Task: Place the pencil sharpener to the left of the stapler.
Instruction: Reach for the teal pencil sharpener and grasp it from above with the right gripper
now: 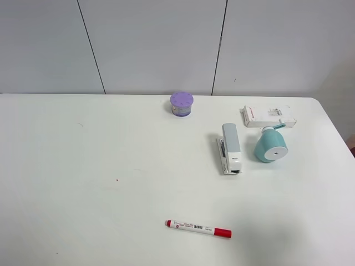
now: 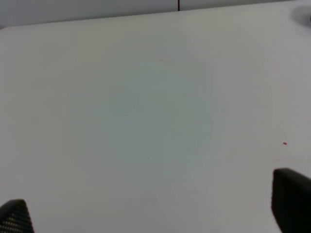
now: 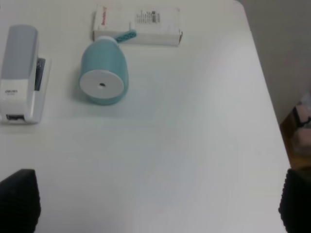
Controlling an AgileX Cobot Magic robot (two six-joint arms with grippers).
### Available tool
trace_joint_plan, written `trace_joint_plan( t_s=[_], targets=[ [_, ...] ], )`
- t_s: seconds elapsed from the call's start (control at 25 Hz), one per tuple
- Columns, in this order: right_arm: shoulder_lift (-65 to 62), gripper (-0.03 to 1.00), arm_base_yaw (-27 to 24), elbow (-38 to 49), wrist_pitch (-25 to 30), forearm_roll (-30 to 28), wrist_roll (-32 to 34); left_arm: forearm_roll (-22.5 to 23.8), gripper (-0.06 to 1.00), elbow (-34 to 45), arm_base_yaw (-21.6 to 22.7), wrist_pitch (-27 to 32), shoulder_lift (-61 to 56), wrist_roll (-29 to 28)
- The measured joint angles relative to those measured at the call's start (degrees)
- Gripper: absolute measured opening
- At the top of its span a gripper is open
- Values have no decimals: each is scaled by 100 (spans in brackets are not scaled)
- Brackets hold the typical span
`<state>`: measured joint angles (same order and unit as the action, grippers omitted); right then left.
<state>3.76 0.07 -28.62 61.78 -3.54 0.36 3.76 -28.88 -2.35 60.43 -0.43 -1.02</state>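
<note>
Right gripper [image 3: 158, 201] hovers spread wide above the table [image 3: 194, 136], short of the pencil sharpener [image 3: 103, 73] (just right of the stapler [image 3: 20, 73], crank beside a white box [image 3: 138, 24]); left gripper [image 2: 153, 208] gapes likewise.

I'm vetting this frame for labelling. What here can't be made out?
- Left gripper and right gripper: only fingertips show, the rest is cut off by the wrist views' edges; neither appears in the exterior view.
- Stapler: logo too small in the exterior view, blurred in the right wrist view.
- Print on the box and marker: too small to read.
- Purple container: closed top hides any contents.
</note>
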Motion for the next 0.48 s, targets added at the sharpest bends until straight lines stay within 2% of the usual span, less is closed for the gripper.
trace_joint_plan(
  t_s=[0.16,0.32,0.48],
  targets=[
    [1068,99,0,-341,81,56,197,0,99,0,0,0,0,0],
    [2320,99,0,-861,97,56,671,0,99,0,0,0,0,0],
    [3632,99,0,-1431,-36,56,843,0,99,0,0,0,0,0]
  ],
)
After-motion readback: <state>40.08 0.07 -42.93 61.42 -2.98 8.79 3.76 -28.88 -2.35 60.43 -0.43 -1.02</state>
